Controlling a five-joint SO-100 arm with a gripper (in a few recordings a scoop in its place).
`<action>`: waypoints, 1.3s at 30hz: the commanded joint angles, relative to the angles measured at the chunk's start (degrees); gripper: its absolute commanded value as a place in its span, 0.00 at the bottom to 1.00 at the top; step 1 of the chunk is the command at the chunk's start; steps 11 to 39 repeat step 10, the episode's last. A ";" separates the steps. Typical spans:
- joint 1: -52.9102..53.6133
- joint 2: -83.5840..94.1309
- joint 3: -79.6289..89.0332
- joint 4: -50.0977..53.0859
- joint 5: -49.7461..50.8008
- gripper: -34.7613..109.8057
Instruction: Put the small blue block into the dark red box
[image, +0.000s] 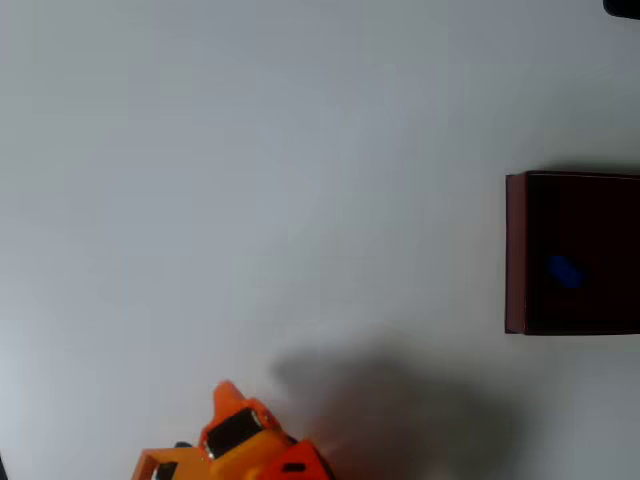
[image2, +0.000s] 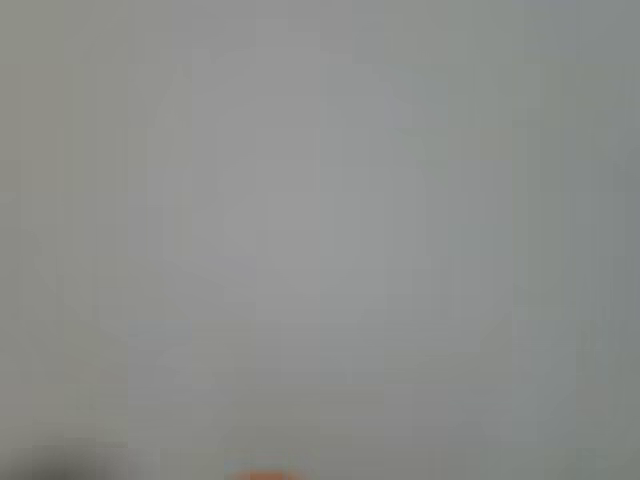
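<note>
At the right edge of the overhead view sits the dark red box (image: 515, 255), cut off by the frame, its thin maroon wall showing on the left side and its inside almost black. Within that dark inside lies the small blue block (image: 566, 271), a blurred blue spot resting on the box floor, apart from the walls. Well away, at the bottom edge left of centre, the orange arm with its gripper (image: 226, 392) pokes into the picture over the pale grey table (image: 250, 180); whether its fingers are apart or together cannot be told from here. A soft shadow spreads on the table to the right of the arm. Through the wrist view comes a blurred grey surface with a sliver of orange (image2: 268, 476) at the bottom edge
</note>
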 joint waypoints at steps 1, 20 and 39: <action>-0.53 0.70 1.67 -1.14 0.09 0.24; 0.18 0.44 2.37 -1.41 0.44 0.24; 0.18 0.44 2.37 -1.41 0.44 0.24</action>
